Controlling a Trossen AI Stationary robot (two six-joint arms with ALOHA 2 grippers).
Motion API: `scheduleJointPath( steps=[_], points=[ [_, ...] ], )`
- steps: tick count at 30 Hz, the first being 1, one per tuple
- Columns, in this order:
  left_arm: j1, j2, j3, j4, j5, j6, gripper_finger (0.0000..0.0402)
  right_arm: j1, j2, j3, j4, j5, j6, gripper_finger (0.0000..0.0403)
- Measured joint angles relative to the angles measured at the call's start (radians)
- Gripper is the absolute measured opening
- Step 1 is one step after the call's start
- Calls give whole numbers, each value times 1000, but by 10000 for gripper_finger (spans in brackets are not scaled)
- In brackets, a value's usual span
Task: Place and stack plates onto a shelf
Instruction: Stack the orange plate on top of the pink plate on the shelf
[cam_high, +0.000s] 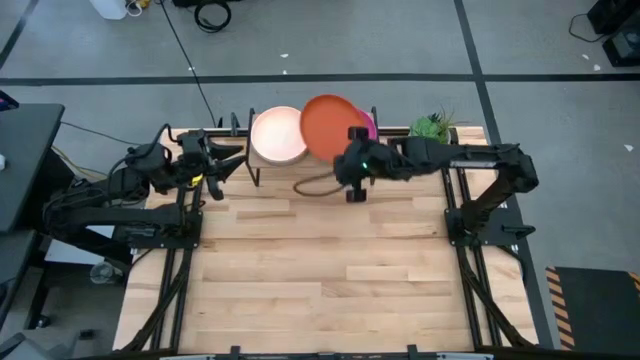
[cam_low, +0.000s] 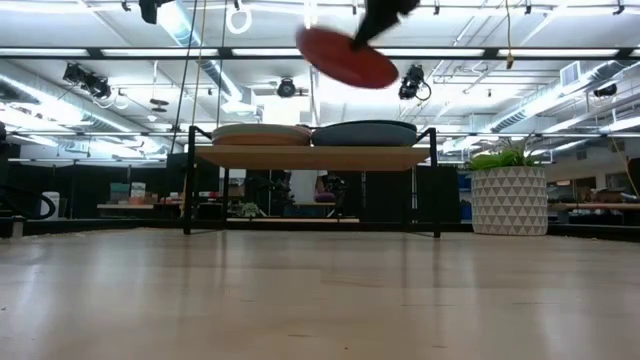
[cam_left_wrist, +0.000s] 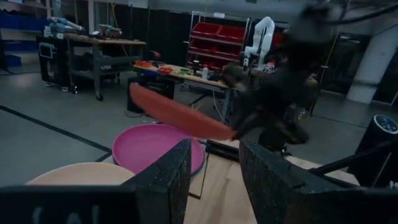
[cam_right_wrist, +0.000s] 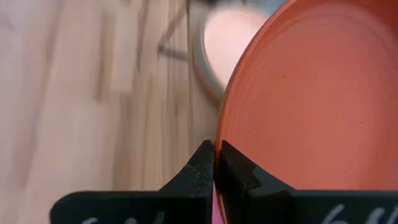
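Pale wooden slats make up our table, with grey floor all around it. At its far edge stands the shelf, a light top on thin black legs. We see two stacks on it: one topped by the cream plate, the other by the magenta plate (from table height that second stack shows a dark grey-blue edge). Beside the shelf sits a potted plant. Our right gripper is pinched onto the rim of the orange plate, holding it tilted in the air above the shelf, over the magenta stack. Our left gripper hangs near the shelf's cream end, fingers spread apart and holding nothing.
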Motion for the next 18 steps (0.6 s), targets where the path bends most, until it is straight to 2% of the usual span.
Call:
scheduleJointPath(
  steps=[8, 13, 18],
  points=[
    [0, -3, 0, 0, 0, -22, 142, -192, 44, 0, -112, -123, -2, 18],
    [0, -3, 0, -1, 0, -22, 142, -228, 59, 0, -125, -254, -20, 40],
    [0, -1, 0, -5, -3, -21, 142, -228, 77, 0, -128, -240, -21, 57]
  ],
)
